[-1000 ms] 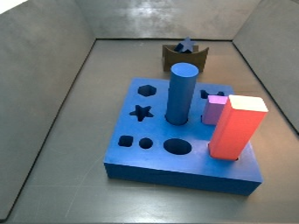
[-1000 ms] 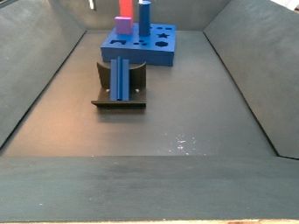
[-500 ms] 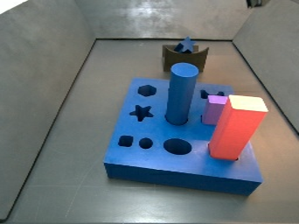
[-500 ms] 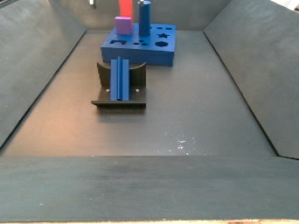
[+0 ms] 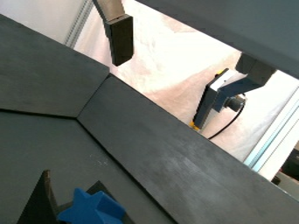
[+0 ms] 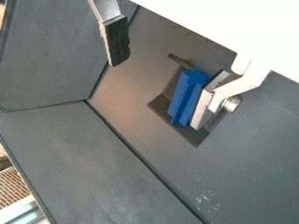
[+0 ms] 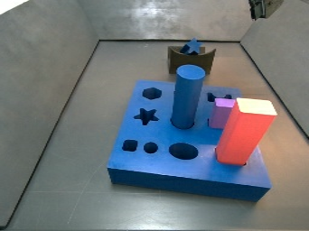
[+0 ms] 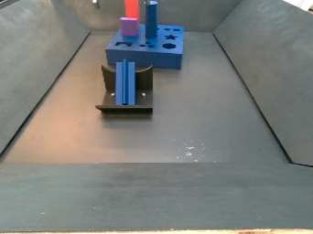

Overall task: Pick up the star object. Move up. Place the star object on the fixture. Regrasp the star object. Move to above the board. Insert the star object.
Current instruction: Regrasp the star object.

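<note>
The star object (image 7: 192, 46), a slim dark-blue peg, lies in the notch of the dark fixture (image 7: 191, 61) behind the board (image 7: 182, 158). It shows lying lengthwise on the fixture (image 8: 124, 102) in the side view too (image 8: 127, 78). My gripper (image 6: 173, 63) is open and empty, high above the floor, with the star object (image 6: 184, 94) below and between the fingers (image 6: 117, 39). The other wrist view shows the gripper (image 5: 181, 61) and the peg's star-shaped end (image 5: 96, 208). Part of the gripper shows at the top edge of a side view (image 7: 258, 8).
The board holds a thick round blue cylinder (image 7: 187, 95), a tall red block (image 7: 245, 131) and a small purple block (image 7: 222, 113). Its star hole (image 7: 146, 115) is open near the left side. Grey walls enclose the floor (image 8: 184, 128).
The gripper has turned and now shows in the top right corner of a side view. The star object, fixture and board have not moved.
</note>
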### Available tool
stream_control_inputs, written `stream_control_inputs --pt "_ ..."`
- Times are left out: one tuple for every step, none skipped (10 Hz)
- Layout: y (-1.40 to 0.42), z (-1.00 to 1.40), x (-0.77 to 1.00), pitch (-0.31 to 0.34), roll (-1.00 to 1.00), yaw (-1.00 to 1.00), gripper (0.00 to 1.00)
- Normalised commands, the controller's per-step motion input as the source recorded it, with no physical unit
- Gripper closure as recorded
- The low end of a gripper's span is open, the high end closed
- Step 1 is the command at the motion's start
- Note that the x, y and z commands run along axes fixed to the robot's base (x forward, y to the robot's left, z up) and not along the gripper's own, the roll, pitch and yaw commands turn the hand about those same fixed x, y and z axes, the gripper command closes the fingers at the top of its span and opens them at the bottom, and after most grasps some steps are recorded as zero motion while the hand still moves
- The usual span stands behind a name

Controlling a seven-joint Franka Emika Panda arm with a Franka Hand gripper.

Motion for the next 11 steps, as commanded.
stream_control_inputs --pt "0.07 -1.0 0.03 0.026 0.24 0.18 0.0" --pt "0.07 -1.0 0.04 -0.006 0.21 0.17 0.0" --pt "0.06 -1.0 0.05 -0.035 0.17 0.15 0.0" --pt "0.05 -1.0 0.07 -0.07 0.12 0.12 0.0" --pt "0.05 -1.0 0.08 -0.094 0.09 0.1 0.0" --pt "0.05 -1.0 0.08 -0.11 0.08 0.07 0.0" --pt "0.04 -1.0 0.09 -0.112 0.08 0.04 0.0" --pt "0.04 -1.0 0.1 -0.108 0.08 0.02 0.0" --pt "0.03 -1.0 0.11 -0.099 0.08 -0.01 0.0" --pt "0.03 -0.94 0.11 -0.086 0.08 -0.02 0.0" --pt "0.02 -0.74 0.09 -0.063 0.08 -0.03 0.0"
